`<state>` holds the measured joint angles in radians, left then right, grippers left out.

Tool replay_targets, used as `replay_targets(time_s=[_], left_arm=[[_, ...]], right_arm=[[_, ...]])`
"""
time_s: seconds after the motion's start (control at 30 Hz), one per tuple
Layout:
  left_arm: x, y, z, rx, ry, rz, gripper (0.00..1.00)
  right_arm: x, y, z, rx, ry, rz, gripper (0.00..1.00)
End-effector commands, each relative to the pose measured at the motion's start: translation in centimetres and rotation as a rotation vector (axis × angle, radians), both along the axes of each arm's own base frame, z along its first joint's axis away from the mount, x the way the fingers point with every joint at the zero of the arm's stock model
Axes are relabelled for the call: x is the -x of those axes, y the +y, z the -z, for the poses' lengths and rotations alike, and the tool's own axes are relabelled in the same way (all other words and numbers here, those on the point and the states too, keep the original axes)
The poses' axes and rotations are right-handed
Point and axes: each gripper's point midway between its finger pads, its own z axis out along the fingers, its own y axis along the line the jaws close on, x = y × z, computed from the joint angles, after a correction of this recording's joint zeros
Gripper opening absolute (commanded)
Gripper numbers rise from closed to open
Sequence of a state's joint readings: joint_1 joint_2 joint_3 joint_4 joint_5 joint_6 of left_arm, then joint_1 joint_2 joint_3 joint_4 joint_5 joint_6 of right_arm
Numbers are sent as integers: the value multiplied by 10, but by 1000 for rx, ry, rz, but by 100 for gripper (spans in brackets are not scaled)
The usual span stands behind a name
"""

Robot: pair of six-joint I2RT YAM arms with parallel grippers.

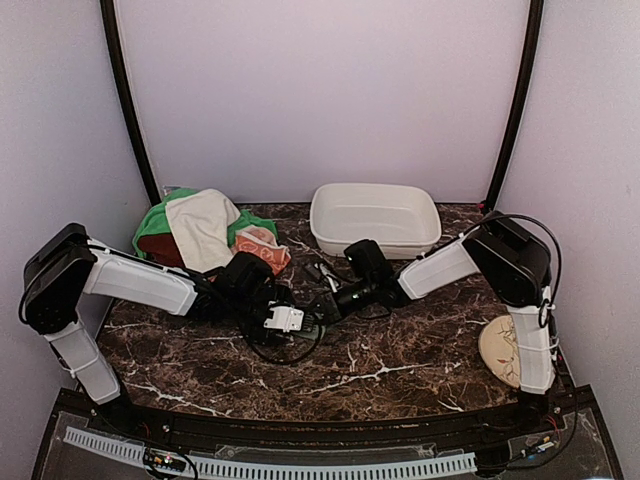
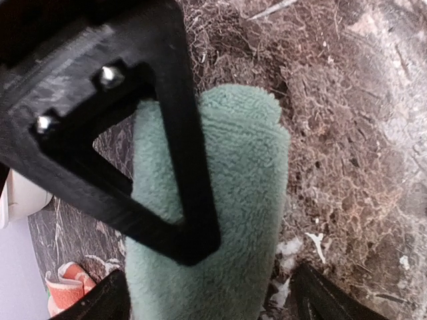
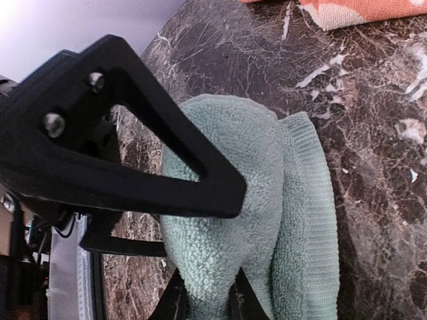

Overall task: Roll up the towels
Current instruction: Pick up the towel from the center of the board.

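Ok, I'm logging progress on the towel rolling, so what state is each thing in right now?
Small sage-green terry towel: bundled into a thick roll on the dark marble table.
Left pincer: down on that roll, grip unclear.
Right pincer: likewise on it, grip unclear.
Large cream-white towel, bright green towel, orange swirl-patterned towel: unrolled, heaped together.
White rectangular plastic basin: upright, empty.
Round cream plate: nothing on it.

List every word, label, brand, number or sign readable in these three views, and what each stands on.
No readable text in any view.
White basin: plain, no marking shows.
Plate: a drawing only, too small to show any words.
White connector: too small and blurred to tell whether it bears print.
Sage-green towel: no label showing.
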<state>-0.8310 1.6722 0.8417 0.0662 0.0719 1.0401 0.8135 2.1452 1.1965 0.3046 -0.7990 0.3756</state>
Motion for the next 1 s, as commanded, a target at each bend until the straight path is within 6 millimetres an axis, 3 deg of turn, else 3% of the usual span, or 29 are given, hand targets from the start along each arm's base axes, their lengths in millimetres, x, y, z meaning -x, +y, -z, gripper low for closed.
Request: replay_targets(time_s=[0.0, 0.17, 0.3, 0.43, 0.5, 0.67, 0.77, 0.87, 0.93, 0.97], left_arm=[[-14, 2, 7, -32, -144, 21, 83], [-21, 2, 14, -26, -185, -3, 69], [-26, -3, 5, 1, -203, -24, 47], [-23, -4, 3, -3, -174, -20, 33], [-21, -3, 5, -10, -168, -11, 36], [-17, -3, 19, -32, -165, -12, 60], [-18, -6, 22, -29, -190, -7, 59], [-23, -9, 18, -23, -205, -19, 32], [-31, -11, 11, -18, -229, -48, 3], [-35, -12, 6, -17, -238, -68, 0]], right_arm=[[12, -2, 10, -38, 217, 47, 1], [11, 4, -13, -175, 345, 68, 0], [9, 6, -28, -255, 424, 86, 0], [1, 4, -48, -324, 438, 98, 3], [-3, 2, -57, -347, 453, 107, 7], [-7, 1, -65, -353, 474, 107, 4], [-4, 0, -64, -349, 507, 101, 1], [-2, -2, -66, -346, 519, 95, 1], [-3, -4, -66, -331, 511, 105, 2], [-5, -6, -68, -330, 496, 111, 5]])
